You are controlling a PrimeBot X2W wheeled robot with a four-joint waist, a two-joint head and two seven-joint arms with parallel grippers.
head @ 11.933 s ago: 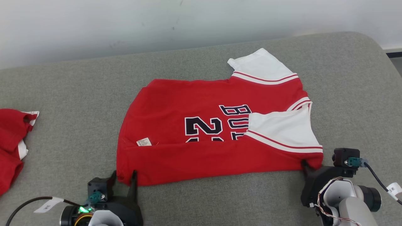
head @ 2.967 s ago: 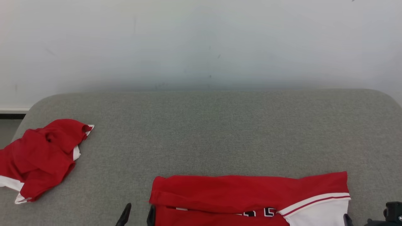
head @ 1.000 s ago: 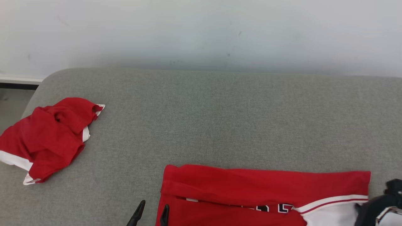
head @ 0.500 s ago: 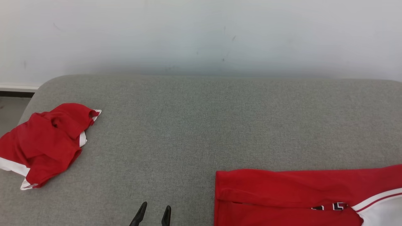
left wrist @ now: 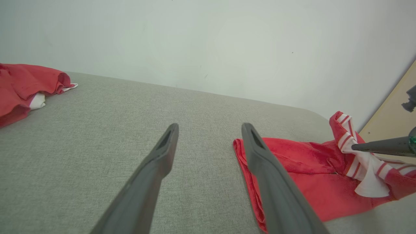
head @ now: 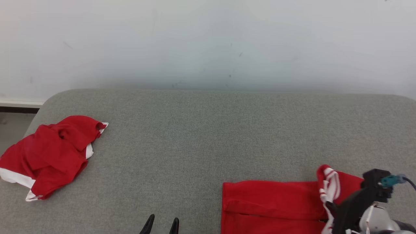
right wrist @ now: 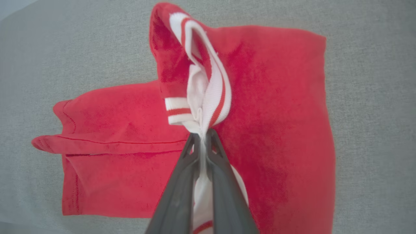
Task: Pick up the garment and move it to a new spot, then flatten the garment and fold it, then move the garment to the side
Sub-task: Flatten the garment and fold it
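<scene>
The garment [head: 269, 204], red with white striped trim, lies folded in a long strip at the lower right of the grey cushion. My right gripper [head: 328, 205] is shut on its white striped end and holds that end raised and bunched above the rest. In the right wrist view the fingers [right wrist: 182, 182] pinch the trim, and the garment [right wrist: 276, 113] spreads flat below. My left gripper [head: 162, 223] is open and holds nothing, a little left of the garment's left edge. Its fingertips [left wrist: 171, 130] stand wide apart beside the garment [left wrist: 292, 175].
A second red and white garment [head: 48, 152] lies crumpled at the cushion's far left edge, also seen as a heap [left wrist: 22, 87] in the left wrist view. The grey cushion [head: 195, 136] runs back to a pale wall. Its left end rounds off near the heap.
The garment has slid right, away from my left gripper's fingers. My right gripper has lifted its white striped end up and leftward over the strip. The head camera also shifted a little.
</scene>
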